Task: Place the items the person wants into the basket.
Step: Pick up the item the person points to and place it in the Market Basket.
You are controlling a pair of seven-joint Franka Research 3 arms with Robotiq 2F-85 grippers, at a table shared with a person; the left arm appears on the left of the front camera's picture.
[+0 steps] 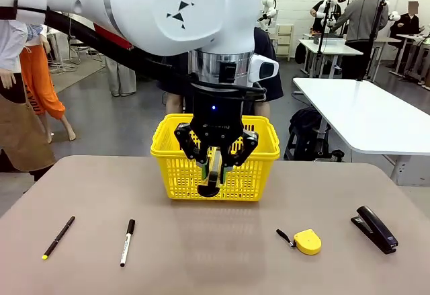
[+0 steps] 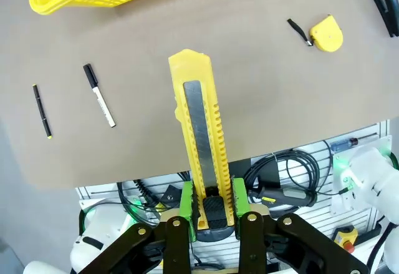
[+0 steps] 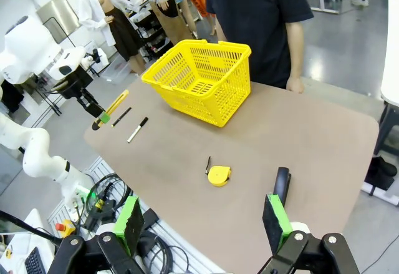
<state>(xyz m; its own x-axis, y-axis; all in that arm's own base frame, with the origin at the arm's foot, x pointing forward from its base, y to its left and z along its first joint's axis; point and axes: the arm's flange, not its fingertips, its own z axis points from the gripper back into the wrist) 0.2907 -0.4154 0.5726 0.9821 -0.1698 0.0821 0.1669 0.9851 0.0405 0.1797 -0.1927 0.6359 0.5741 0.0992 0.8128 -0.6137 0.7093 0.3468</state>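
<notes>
Closest up, left gripper (image 1: 213,174), pinching yellow-and-black utility knife (image 2: 198,130) by its black tail end between 2 green pads (image 2: 186,202), in the air above the table (image 1: 215,268), short of the yellow basket (image 1: 262,148). Right gripper (image 3: 204,221) spread wide, holding nothing. Marker (image 1: 127,241) and tape measure (image 1: 308,241) lying on the table, well apart. Possible trouble: grip only on the tail, so maybe swing or slip of the long knife; maybe knock on the basket rim if carried too low.

Robotics lab, open-plan: grey floor (image 1: 134,120), rows of white tables (image 1: 363,113) far right with people (image 1: 363,13) working at them. Near edge of the worktop (image 2: 249,118) has cable bundles (image 3: 109,190) and a slotted white panel (image 2: 100,193) hung below it.
</notes>
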